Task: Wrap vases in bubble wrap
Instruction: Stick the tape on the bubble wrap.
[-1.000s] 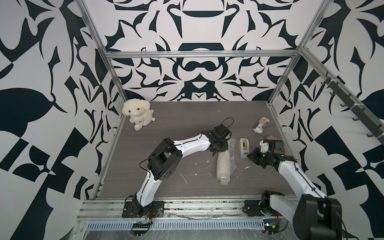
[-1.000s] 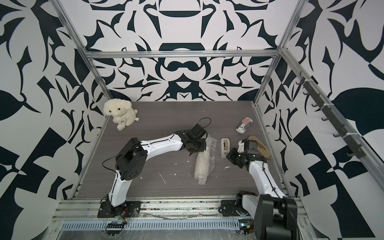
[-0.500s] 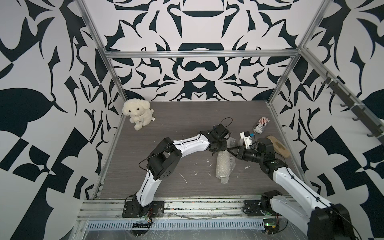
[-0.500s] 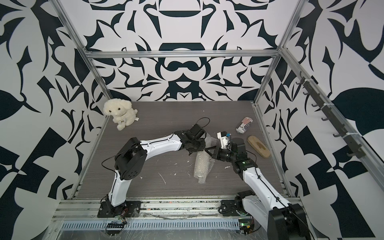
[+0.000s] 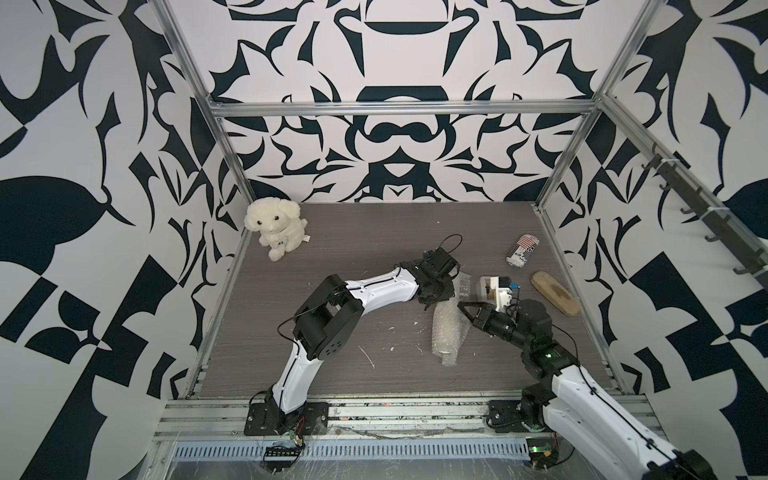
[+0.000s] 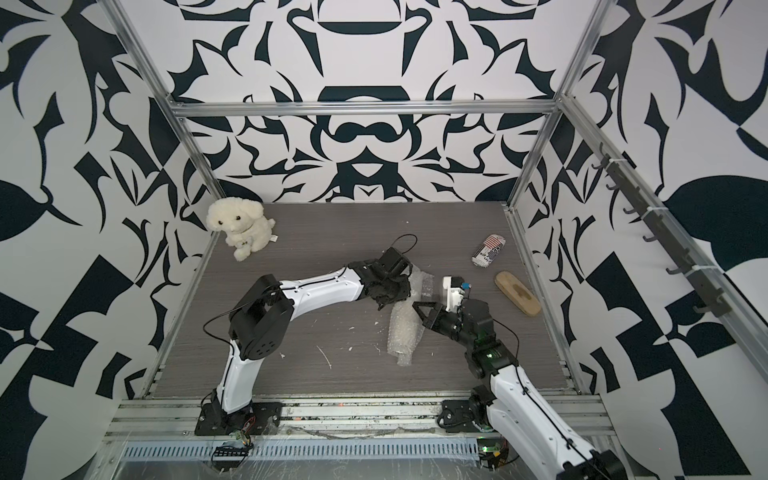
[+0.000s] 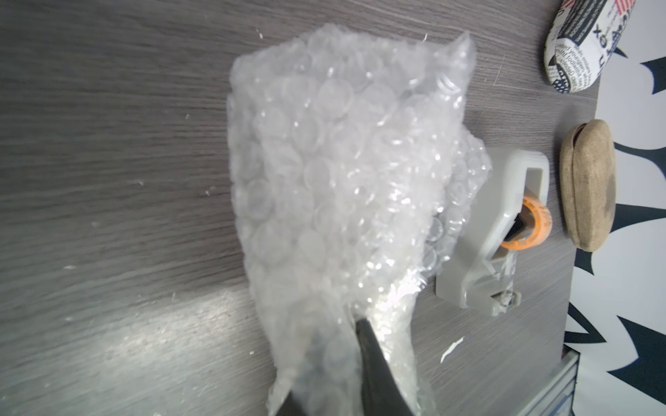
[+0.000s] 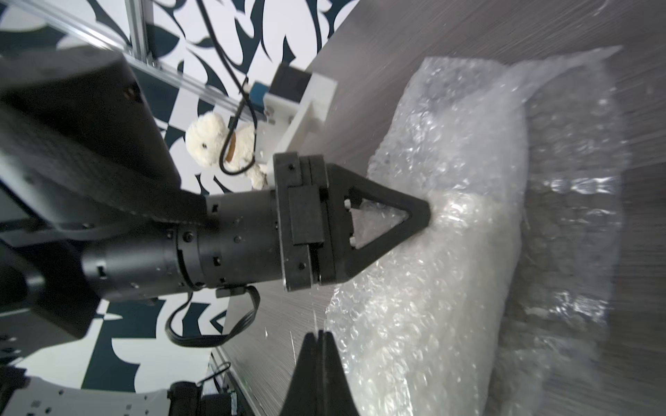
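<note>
Our left gripper (image 5: 434,296) pinches the bubble wrap (image 5: 448,332), which trails toward 6 o'clock; our right gripper (image 5: 460,305), closed and empty, sits just beside it at 1 o'clock.

The bubble wrap (image 5: 448,332) lies on the tabletop (image 5: 332,257) rolled into a long, crumpled, translucent bundle, with a loose flap spread beside its far end. The vase cannot be made out through the plastic.

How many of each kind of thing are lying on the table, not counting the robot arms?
fluffy toy dog: 1
printed can: 1
tape dispenser: 1
tan oval block: 1
bubble wrap bundle: 1
Total: 5
</note>
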